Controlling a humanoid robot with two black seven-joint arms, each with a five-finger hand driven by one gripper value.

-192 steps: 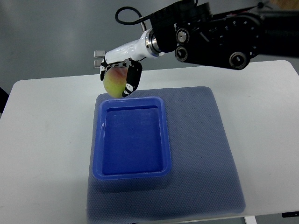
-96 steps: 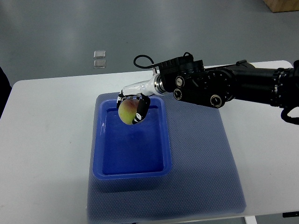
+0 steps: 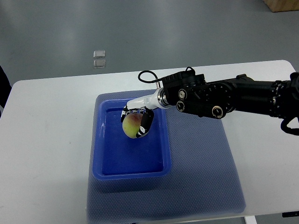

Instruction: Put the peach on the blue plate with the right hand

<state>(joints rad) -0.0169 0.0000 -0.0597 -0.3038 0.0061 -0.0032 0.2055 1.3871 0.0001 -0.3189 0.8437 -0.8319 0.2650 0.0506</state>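
Note:
A yellow-green peach with a red blush [image 3: 131, 125] is held in my right hand [image 3: 138, 122], whose black and white fingers [image 3: 145, 125] wrap around it. The hand holds the peach inside the upper part of the blue rectangular plate [image 3: 100, 158], low over its floor; I cannot tell if the peach touches it. My right arm [image 3: 224, 97] reaches in from the right edge across the table. My left arm is out of view.
The blue plate sits on a blue-grey mat [image 3: 201, 163] on a white table [image 3: 46, 140]. Two small clear squares [image 3: 99, 58] lie on the grey floor beyond the table's far edge.
My right hand carried the peach from above the plate's far-left corner toward me and down, and now holds it low inside the plate.

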